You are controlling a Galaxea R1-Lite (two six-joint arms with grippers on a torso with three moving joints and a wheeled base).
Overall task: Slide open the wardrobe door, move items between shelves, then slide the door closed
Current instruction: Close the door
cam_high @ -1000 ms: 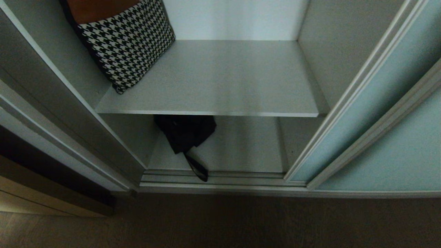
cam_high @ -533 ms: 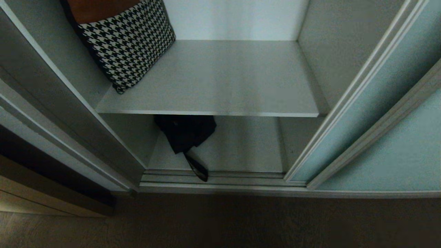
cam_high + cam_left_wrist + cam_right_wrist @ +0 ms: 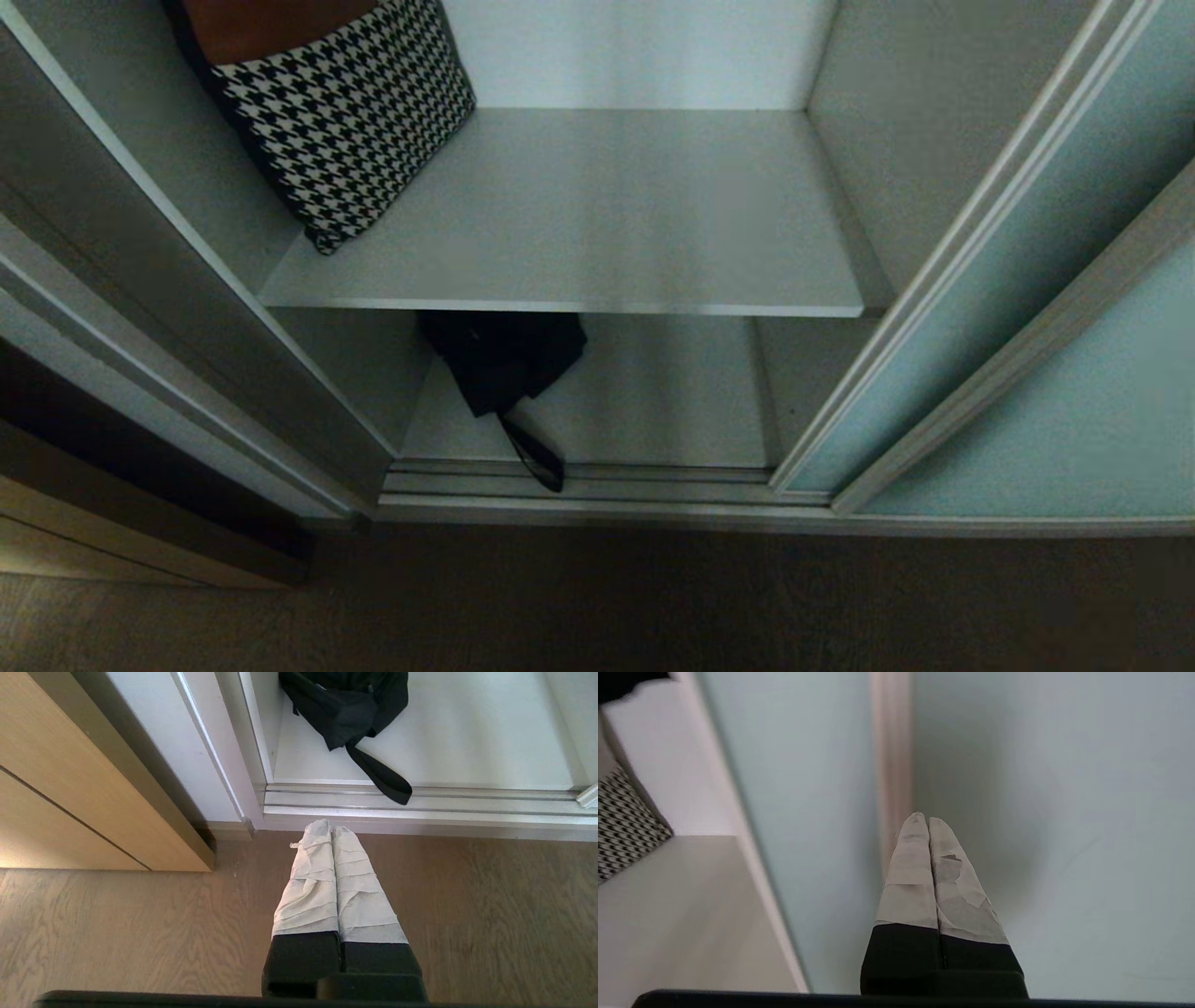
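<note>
Both claws are pressed closed and empty: left claw [image 3: 331, 828] above floor [image 3: 140, 933], right claw [image 3: 923, 819] facing sliding wardrobe door [image 3: 1041, 788].

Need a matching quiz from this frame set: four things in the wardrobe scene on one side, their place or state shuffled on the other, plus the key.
Things
1. black garment
2. houndstooth cushion
3. sliding wardrobe door
4. left tool

Places or states
A. slid aside at the right, opening clear
B. on the lower shelf, strap hanging over the bottom track
C. shut, empty, above the wood floor in front of the wardrobe
D. leaning at the left end of the upper shelf

Pairs: 1-B, 2-D, 3-A, 4-C
</note>
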